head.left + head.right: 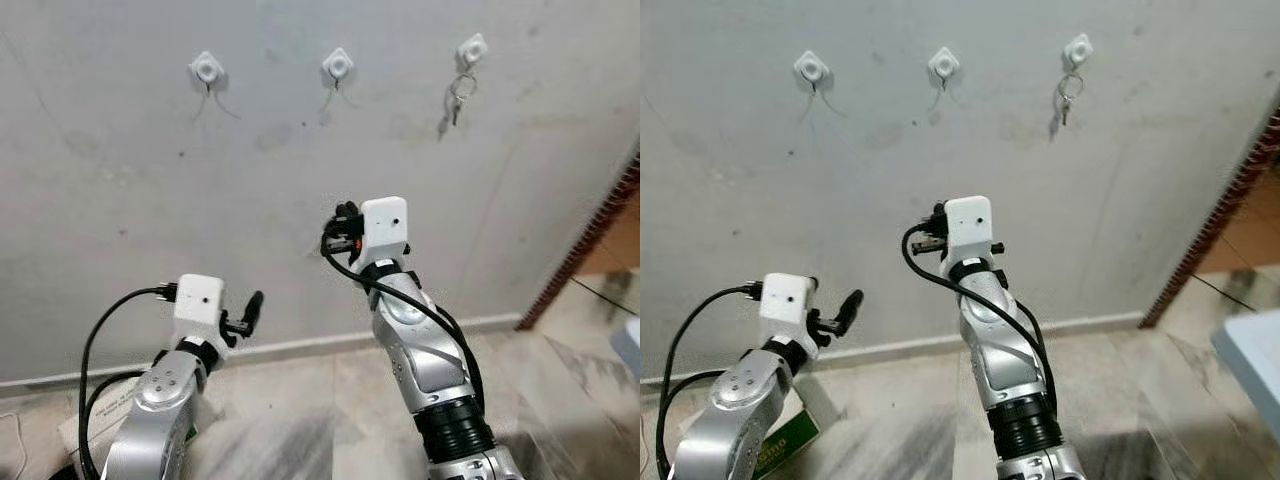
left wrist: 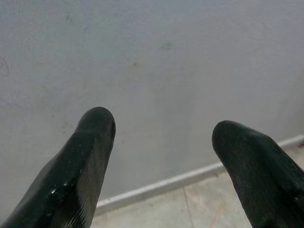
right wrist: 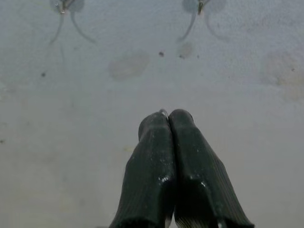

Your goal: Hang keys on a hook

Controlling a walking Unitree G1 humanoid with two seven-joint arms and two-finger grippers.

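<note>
From the left eye, three white hooks sit in a row high on a grey wall: a left hook (image 1: 206, 68), a middle hook (image 1: 338, 65) and a right hook (image 1: 471, 47). A bunch of keys (image 1: 458, 96) already hangs from the right one, its ring on the hook and the keys dangling straight down, long axis vertical against the wall. The right gripper (image 1: 342, 228) is raised in front of the wall, below the middle hook, so the keys lie up and to its right, well apart from it. The left gripper (image 1: 248, 312) is held lower and further left, near the skirting board (image 1: 300, 347), and is clearly the farther of the two from the keys. The right eye shows the same layout, with a green and white box (image 1: 780, 440) on the floor under the left arm. In the left wrist view the two black fingers (image 2: 88, 161) stand wide apart with nothing between them, pointing at bare wall and the skirting. In the right wrist view the fingers (image 3: 152, 166) are pressed together; a small pale glint shows at the tip, part of a thin metal key ring, so the gripper is closed on the ring. It aims at the wall beneath two hooks. Judging from the key ring still in the right gripper, the hanging is not yet done, and the right arm is the one placed to reach up to a hook.
</note>
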